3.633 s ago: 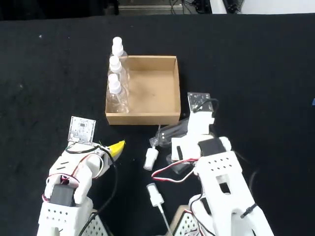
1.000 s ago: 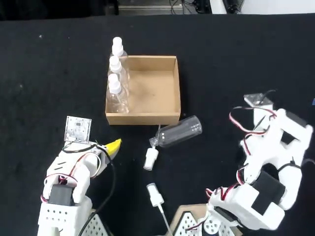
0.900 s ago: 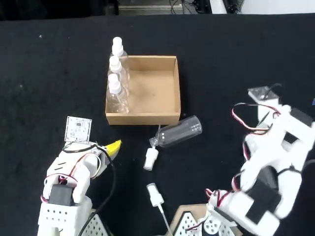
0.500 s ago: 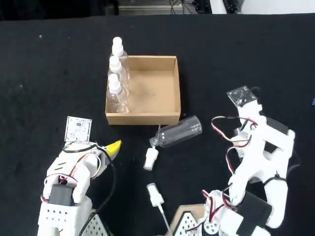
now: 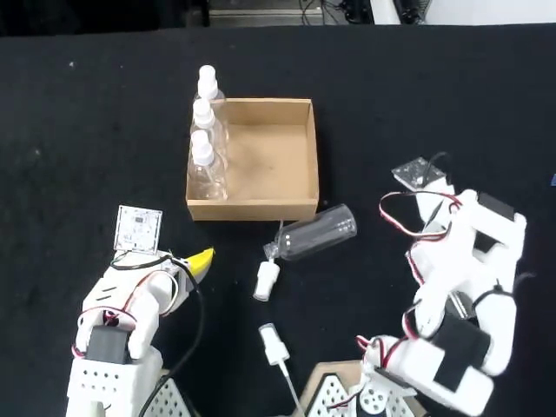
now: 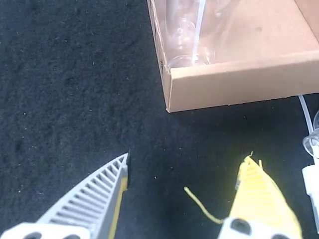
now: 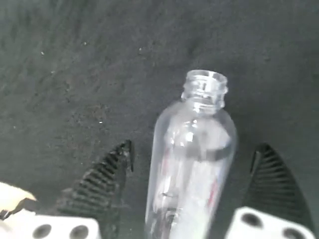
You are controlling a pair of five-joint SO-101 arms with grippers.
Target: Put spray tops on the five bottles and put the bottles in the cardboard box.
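The cardboard box (image 5: 295, 161) stands mid-table. Three clear bottles with white spray tops (image 5: 205, 156) stand in a row along one wall inside it (image 6: 192, 35). A fourth clear bottle (image 5: 317, 231) lies on the cloth just in front of the box. Two loose spray tops lie near it, one by its neck (image 5: 265, 280) and one closer to the arms (image 5: 275, 346). My left gripper (image 6: 186, 158) is open and empty, short of the box corner (image 6: 169, 97). My right gripper (image 7: 194, 145) is open around an uncapped clear bottle (image 7: 192, 149), its fingers (image 7: 107, 174) clear of it.
Black cloth (image 5: 104, 122) covers the table. The right arm (image 5: 460, 261) sits at the right side, the left arm (image 5: 130, 304) at the front left. Open cloth lies left, right and behind the box.
The right arm has left the lying bottle and swung out to the right side, then shifted slightly back leftward. The left arm and the table's bottles have stayed put.
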